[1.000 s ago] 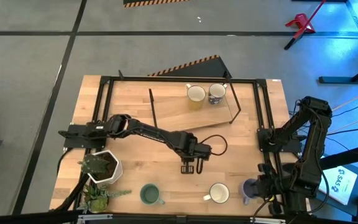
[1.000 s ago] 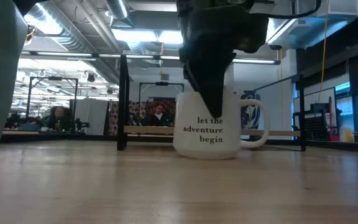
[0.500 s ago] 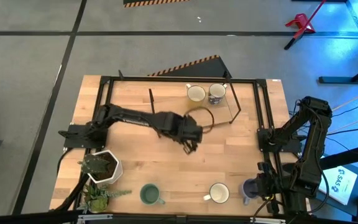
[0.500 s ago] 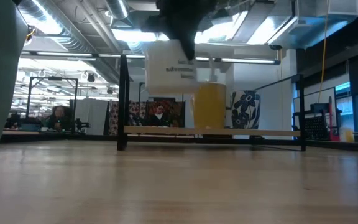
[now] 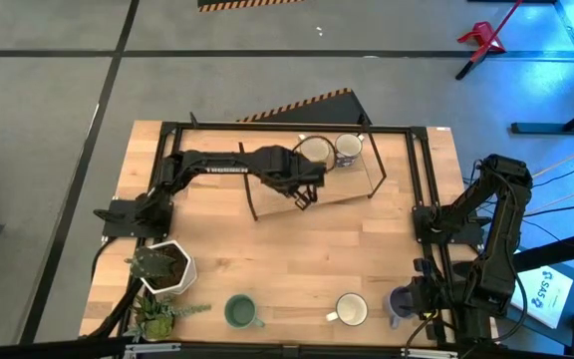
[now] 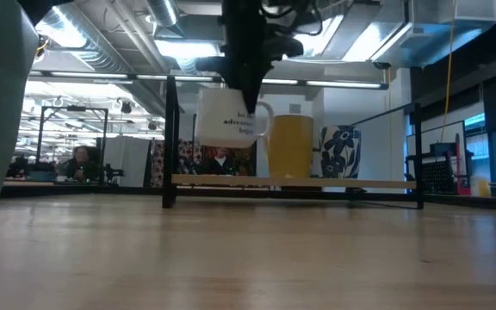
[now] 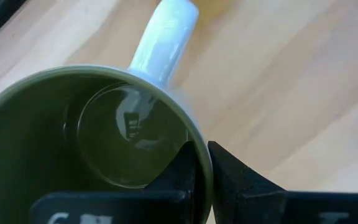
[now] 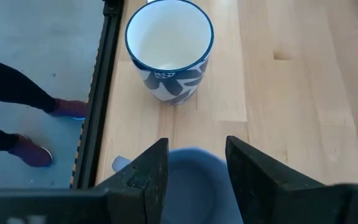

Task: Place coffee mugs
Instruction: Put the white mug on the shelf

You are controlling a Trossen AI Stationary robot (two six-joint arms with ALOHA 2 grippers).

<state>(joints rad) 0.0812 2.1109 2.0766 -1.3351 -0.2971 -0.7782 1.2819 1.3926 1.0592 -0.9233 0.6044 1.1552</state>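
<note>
The left gripper (image 7: 201, 180) is pinched shut on the rim of a cream ceramic mug with an olive-green inside (image 6: 228, 120), one finger within the bowl and one outside. The mug hangs clear of the wooden table (image 5: 367, 249), over its far middle, and shows dark lettering, partly hidden by the gripper. From above, the mug itself is covered by the arm. Just to its right, at the far edge, stand a yellow mug with a cream inside (image 5: 315, 152) and a white mug with a blue flower pattern (image 5: 347, 150).

The right gripper (image 8: 195, 171) waits at the near right corner, fingers apart, over a lavender mug (image 8: 191, 186) that is blurred and cut off; whether it touches the mug is unclear. Along the near edge sit a teal-green mug (image 5: 239, 312) and a white mug (image 5: 351, 310). A white hexagonal plant pot (image 5: 167, 267) stands near left.
</note>
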